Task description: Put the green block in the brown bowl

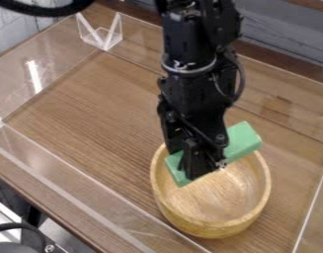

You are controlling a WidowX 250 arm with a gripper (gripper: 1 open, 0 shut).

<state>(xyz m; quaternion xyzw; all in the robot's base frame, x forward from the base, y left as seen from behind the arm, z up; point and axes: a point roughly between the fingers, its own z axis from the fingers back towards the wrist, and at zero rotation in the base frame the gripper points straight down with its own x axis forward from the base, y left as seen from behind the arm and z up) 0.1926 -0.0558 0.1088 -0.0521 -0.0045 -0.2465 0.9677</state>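
The black gripper points straight down over the brown bowl, a light tan wooden bowl at the front right of the table. Its fingers are shut on the green block, a bright green bar held tilted. The bar's upper end sticks out to the right of the fingers and its lower end shows at their left, just inside the bowl's left rim. Whether the block touches the bowl's inside I cannot tell, since the fingers hide the middle of the bar.
The wooden tabletop is boxed in by clear plastic walls. A small clear stand sits at the back left. The arm rises from the bowl toward the top of the view.
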